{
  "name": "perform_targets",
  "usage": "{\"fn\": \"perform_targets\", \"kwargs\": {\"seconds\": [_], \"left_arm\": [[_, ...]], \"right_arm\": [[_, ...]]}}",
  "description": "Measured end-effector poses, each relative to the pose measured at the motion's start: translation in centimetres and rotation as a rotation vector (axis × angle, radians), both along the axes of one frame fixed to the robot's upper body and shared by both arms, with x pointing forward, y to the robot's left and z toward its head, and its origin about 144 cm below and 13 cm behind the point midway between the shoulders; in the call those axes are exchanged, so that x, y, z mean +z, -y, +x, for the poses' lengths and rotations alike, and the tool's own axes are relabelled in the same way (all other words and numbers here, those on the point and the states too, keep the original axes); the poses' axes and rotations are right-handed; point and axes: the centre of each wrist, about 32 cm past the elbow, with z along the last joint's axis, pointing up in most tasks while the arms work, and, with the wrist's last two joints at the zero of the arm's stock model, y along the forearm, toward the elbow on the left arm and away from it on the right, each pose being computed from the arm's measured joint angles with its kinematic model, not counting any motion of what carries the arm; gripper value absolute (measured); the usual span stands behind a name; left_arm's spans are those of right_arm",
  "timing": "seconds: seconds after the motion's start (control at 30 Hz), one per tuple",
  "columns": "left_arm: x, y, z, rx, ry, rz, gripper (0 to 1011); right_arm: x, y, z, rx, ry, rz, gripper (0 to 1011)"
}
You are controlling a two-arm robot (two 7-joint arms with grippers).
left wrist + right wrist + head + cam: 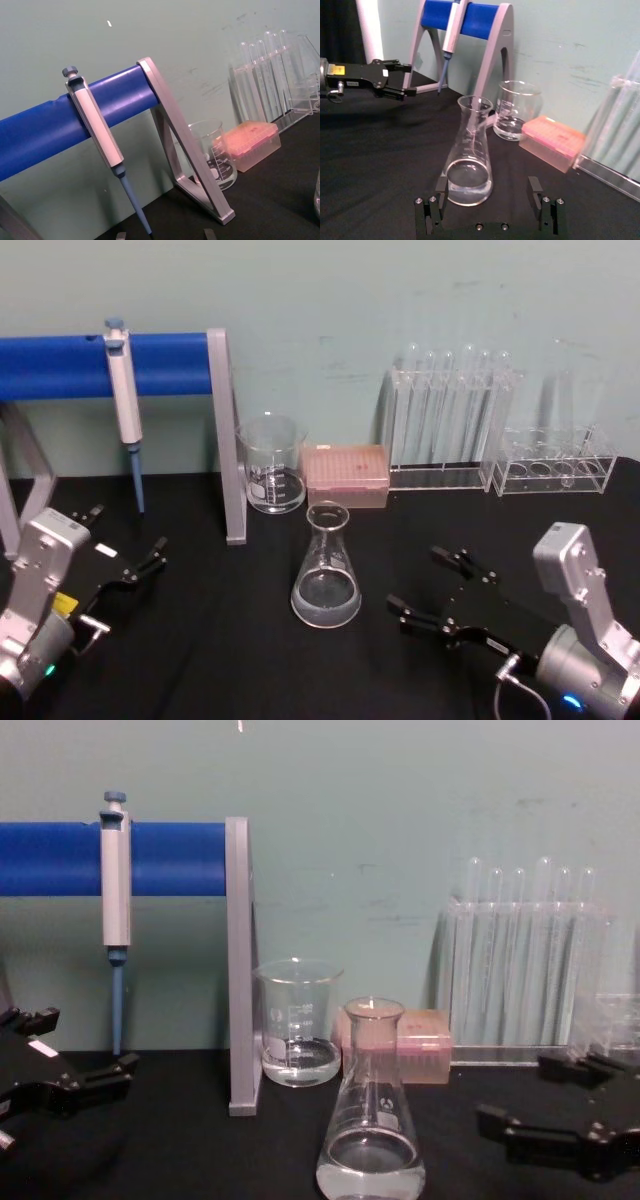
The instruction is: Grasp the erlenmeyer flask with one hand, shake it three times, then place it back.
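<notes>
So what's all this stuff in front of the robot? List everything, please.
erlenmeyer flask: one, clear glass, a little liquid inside, table's middle
beaker: one, clear, behind the flask
tip box: one, pink, right of the beaker
pipette: one, grey and blue, hanging on the stand
stand: one, blue bar with grey legs, back left
test tube rack: one, clear, about six tubes, back right
smaller rack: one, clear, far right
table: one, black, under everything
left gripper: one, black, open, left of the flask
right gripper: one, black, open, right of the flask
</notes>
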Motion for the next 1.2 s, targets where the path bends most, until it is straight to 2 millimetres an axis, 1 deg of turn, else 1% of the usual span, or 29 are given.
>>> {"fn": "perform_targets", "kwargs": {"seconds": [0.17, 0.67, 1.2], "left_arm": [[0.0, 0.0, 0.0, 0.000, 0.000, 0.000, 1001], [0.0, 0.0, 0.0, 0.000, 0.000, 0.000, 1001], [0.0, 0.0, 0.0, 0.000, 0.000, 0.000, 1001]], "right_arm": [[-0.2, -0.8, 0.9, 0.027, 0.004, 0.006, 1000], [-0.5, -2.1, 3.5, 0.058, 0.017, 0.016, 1000], [-1.1, -3.4, 5.0, 0.086, 0.011, 0.025, 1000]]}}
